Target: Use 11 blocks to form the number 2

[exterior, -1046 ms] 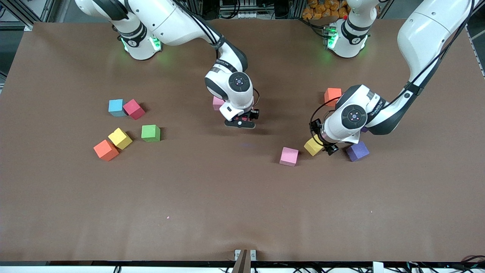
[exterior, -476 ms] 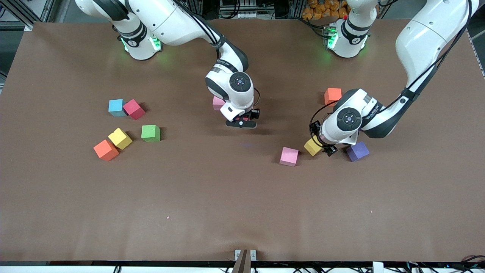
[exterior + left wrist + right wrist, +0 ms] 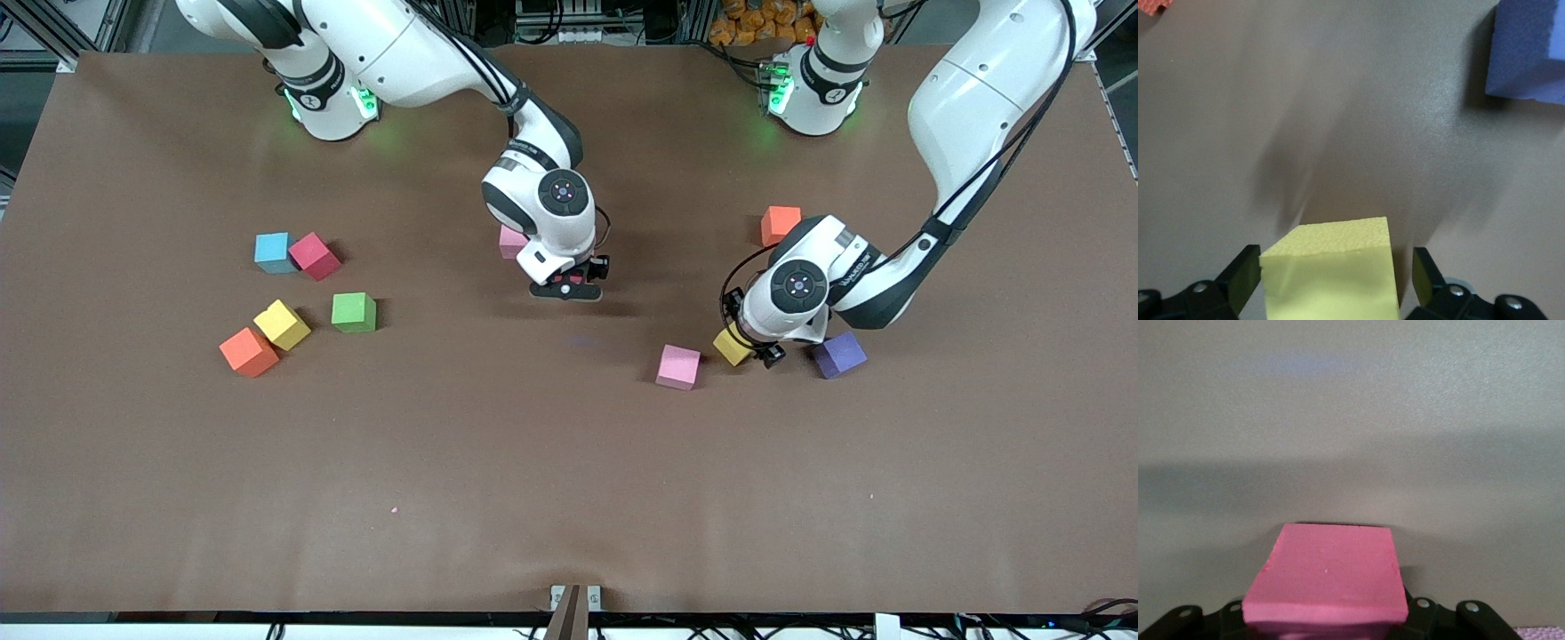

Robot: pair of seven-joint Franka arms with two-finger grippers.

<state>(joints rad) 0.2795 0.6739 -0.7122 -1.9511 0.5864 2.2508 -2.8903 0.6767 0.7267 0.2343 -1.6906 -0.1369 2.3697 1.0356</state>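
Mid-worktop, my right gripper [image 3: 565, 290] clamps a pink block [image 3: 1328, 577] for placing; left gripper [image 3: 749, 345], jaws open, straddles a yellow block [image 3: 1331, 273].

- You see two glossy white Franka arms with black joint bands and round black wrist caps.
- Green lights glow at both bases.
- Black cables trail along each arm to black finger assemblies.
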